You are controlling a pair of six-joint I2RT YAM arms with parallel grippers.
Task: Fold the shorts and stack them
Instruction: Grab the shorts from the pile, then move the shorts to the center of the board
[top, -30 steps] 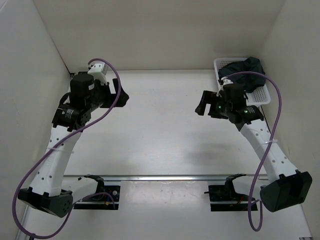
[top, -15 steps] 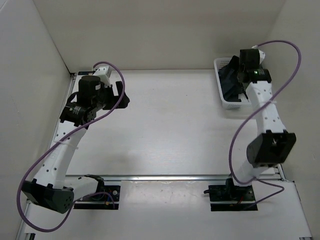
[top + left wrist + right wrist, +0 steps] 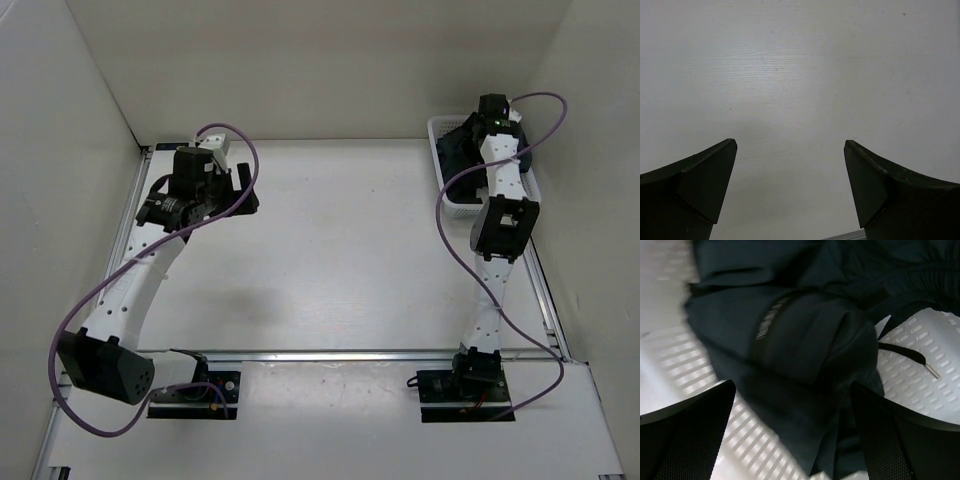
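My right jaws stand wide apart, grasping nothing, poised over the shorts (image 3: pixel 790 340). They lie in a crumpled heap inside the basket (image 3: pixel 935 335) at the far right corner of the table (image 3: pixel 330 250). The cloth is dark navy, soft and matte, bunched into rounded folds, with tight gathered ridges at one end. A pale, narrow strip runs across one fold; it is blurred, maybe a zip or a label. A thin black cord (image 3: pixel 905 352) with a light, stiff tip trails from the heap onto the basket's floor, which is white plastic pierced with rows of small slots. My left jaws are likewise spread and empty. Their dark, wedge-shaped tips hang above bare table, smooth white with a faint grain, toward the far left.
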